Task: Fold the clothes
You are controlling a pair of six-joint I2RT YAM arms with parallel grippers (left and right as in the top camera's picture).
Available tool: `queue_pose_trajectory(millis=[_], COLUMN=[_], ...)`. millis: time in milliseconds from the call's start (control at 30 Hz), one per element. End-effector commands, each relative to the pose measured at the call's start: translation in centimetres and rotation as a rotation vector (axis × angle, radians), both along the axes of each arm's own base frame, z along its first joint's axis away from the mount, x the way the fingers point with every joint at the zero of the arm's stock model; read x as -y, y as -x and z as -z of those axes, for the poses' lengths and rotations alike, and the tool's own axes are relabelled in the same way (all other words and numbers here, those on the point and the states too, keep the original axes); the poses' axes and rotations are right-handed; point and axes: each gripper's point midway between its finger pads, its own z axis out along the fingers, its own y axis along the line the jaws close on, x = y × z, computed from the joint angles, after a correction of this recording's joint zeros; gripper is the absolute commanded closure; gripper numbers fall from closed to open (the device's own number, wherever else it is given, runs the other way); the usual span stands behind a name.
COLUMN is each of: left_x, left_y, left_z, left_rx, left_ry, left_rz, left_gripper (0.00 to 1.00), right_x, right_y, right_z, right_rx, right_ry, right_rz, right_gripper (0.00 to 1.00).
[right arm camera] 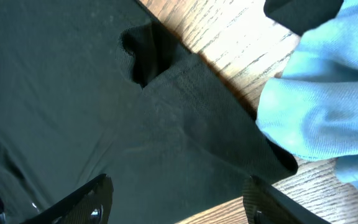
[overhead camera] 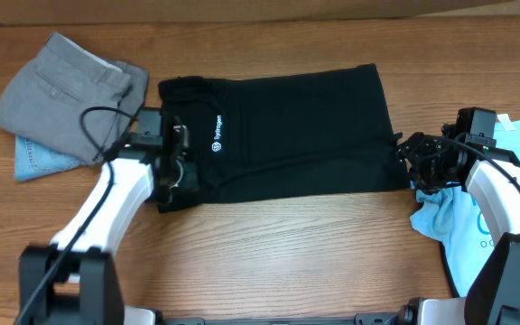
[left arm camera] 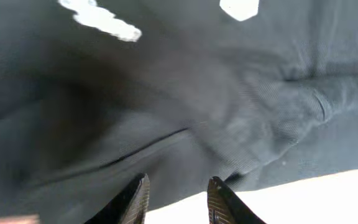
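The black T-shirt lies folded into a wide rectangle across the middle of the wooden table, its small white logo near the left end. My left gripper is open over the shirt's left end; in the left wrist view its fingers straddle the black cloth at its edge, holding nothing. My right gripper is open at the shirt's right edge; in the right wrist view its fingers spread wide over the black cloth.
Grey folded trousers lie on a light blue garment at the back left. A light blue T-shirt lies at the right beside the black shirt, also in the right wrist view. Bare wood runs along the front.
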Motion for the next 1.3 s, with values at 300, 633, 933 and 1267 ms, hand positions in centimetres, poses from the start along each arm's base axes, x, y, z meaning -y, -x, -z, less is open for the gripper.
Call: queue_pose_trajectory(millis=[300,633,933,1267], left_x=[3.9,4.9,5.3,5.8], left_y=[-1.6,-0.4,-3.5,-4.0], left_z=[0.3,2.0,-0.6,-2.3], left_rx=[0.056,-0.006,0.087,0.091], left_ry=[0.161,0.137,0.145,0.151], left_rz=[0.148,0.204,0.201,0.214], left_gripper=[0.59,0.78,0.96,0.91], right_x=[0.1,0.1,0.1,0.0], right_y=[-0.6,-0.5,-0.5,-0.1], right_z=[-0.6,-0.6,-0.6,-0.4], right_rx=[0.027,0.022,0.022,0.006], right_ry=[0.015,0.014,0.014,0.011], right_rz=[-0.022,-0.023,-0.023,-0.026], right_gripper=[0.30,0.29,0.29,0.29])
